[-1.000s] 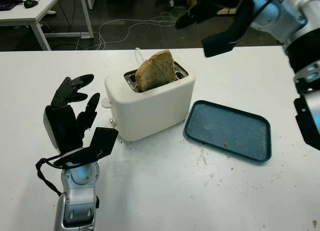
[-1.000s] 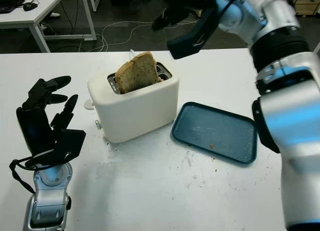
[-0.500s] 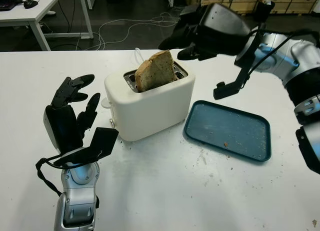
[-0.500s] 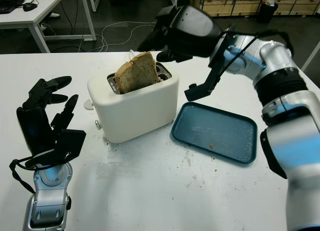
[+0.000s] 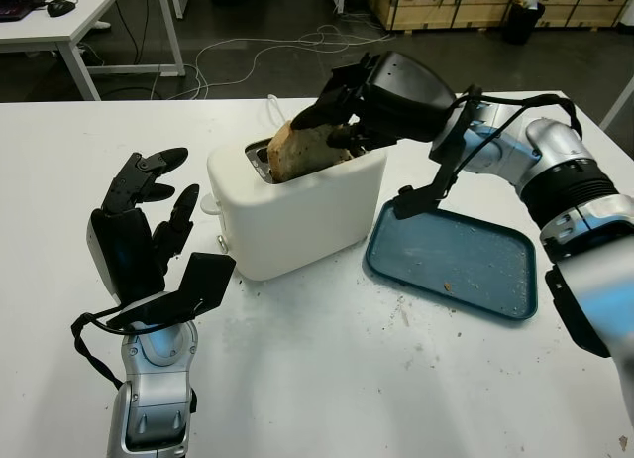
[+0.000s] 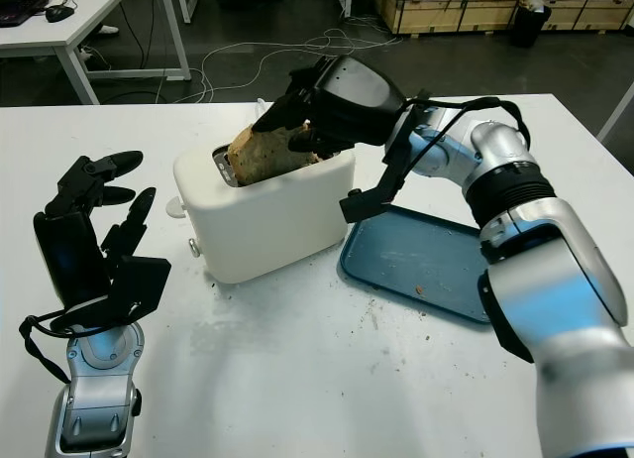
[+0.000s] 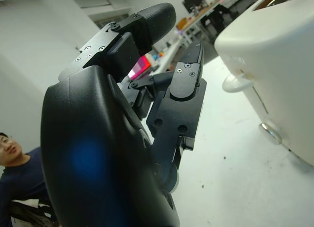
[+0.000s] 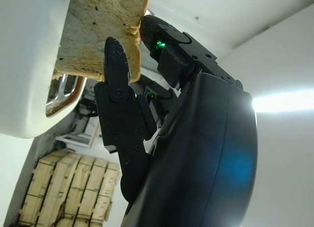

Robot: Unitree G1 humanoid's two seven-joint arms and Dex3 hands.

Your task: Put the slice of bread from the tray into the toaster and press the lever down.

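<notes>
No brand or writing can be read on any item. One white toaster [image 5: 297,205] is seen on the worktop [image 5: 327,379], and one slice of bread [image 5: 302,149] stands partly out of its top slot, tilted. The right hand [image 5: 342,116] is placed over the toaster's top, with its fingers [image 8: 117,70] pressed against the bread's upper edge; a closed grasp cannot be told. One blue tray [image 5: 454,260] lies just beside the toaster, below the right forearm, and only a few crumbs are held in it. The left hand [image 5: 139,225] is held open and upright near the toaster's lever [image 5: 210,202] side, apart from it.
</notes>
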